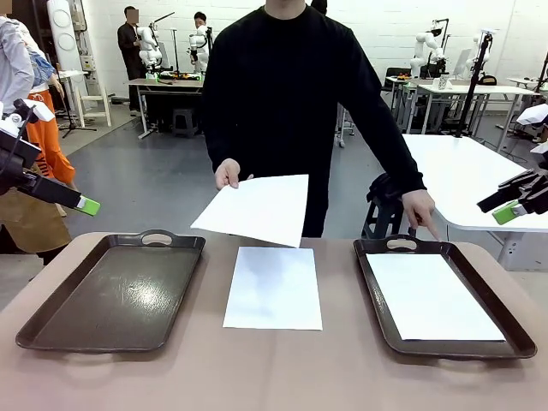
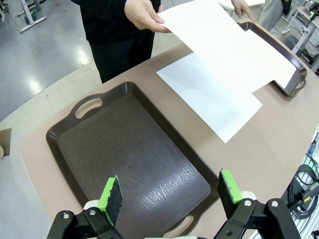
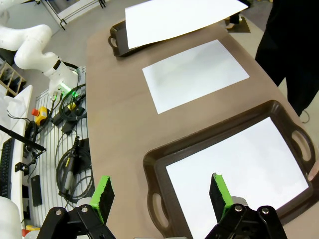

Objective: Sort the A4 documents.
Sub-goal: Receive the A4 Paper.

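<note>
**A:** How do the jaws stand?

**B:** Both pairs are spread wide and hold nothing. The left jaws hang over the bare left tray (image 2: 129,149). The right jaws hang over the right tray (image 3: 148,167), where one sheet (image 3: 234,169) lies flat.

**A:** And outward from there?

**B:** Between the trays a loose sheet (image 1: 274,287) lies on the tabletop (image 1: 274,377). Its long axis runs from the robot's side toward the person. It is inward of either pair, to the right of the left jaws and to the left of the right jaws, and touches neither tray.

**A:** Which arm is nearer?

**B:** I can't tell, because both sit at about the same remove. I'd guess the left, since its tray is unfilled.

**A:** And the person?

**B:** One hand (image 1: 227,174) holds another sheet (image 1: 255,208) tilted in the air over the loose sheet's far edge. The other hand (image 1: 419,208) points down at the right tray's far handle. The held sheet is closer to the left jaws.
</note>
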